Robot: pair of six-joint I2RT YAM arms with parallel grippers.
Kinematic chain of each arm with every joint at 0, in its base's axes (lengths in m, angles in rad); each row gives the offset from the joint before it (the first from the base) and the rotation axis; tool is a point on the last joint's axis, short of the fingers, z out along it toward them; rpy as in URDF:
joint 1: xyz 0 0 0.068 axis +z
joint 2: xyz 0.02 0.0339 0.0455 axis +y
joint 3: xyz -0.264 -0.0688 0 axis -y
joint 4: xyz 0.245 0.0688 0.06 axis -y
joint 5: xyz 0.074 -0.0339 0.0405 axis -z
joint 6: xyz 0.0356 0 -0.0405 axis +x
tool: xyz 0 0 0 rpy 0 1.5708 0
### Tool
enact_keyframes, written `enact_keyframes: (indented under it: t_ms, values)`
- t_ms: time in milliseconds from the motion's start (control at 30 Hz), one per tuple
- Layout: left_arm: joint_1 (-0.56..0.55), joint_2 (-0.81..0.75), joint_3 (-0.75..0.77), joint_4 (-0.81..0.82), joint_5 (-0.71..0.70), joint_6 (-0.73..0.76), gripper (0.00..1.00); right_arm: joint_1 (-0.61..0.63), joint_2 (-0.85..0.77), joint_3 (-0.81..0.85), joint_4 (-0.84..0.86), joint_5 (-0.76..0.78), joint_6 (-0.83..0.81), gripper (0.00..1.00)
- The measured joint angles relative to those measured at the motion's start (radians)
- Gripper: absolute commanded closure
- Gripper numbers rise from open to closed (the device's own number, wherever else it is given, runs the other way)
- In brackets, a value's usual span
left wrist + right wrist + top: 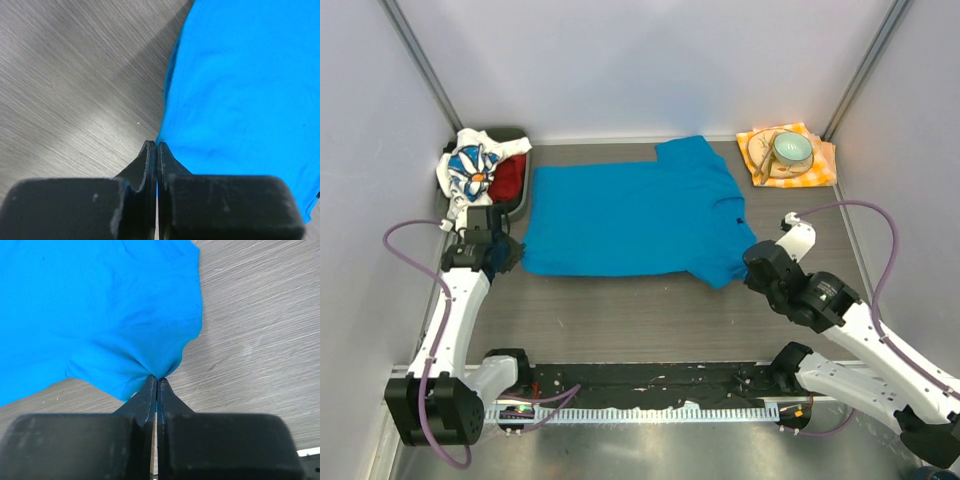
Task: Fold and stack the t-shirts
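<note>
On the grey table [620, 320], seen from above, the blue t-shirt [625, 220] is spread between the two arms, its near edge lifted off the table, while the daisy-print t-shirt [468, 168] and the red t-shirt [510, 178] are sitting bunched in a dark bin [525, 140] at the far left corner. At the left wrist, the left gripper [156, 146] is pinching the blue shirt's hem corner, jaws pressed together. At the right wrist, the right gripper [156, 379] is clamping its near sleeve, cloth puckering at the closed tips.
</note>
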Motion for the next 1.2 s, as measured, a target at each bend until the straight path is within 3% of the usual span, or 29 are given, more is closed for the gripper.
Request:
enact_keyframes:
  t_ms: [567,1200]
  values:
    - [0.000,-0.087,-0.067,-0.064,0.014,0.021,1.00,0.000,-0.114,0.067,-0.170,0.057,0.008,0.99]
    - [0.002,0.024,-0.061,-0.050,0.023,0.018,1.00,-0.010,0.238,0.178,0.069,0.040,-0.160,0.99]
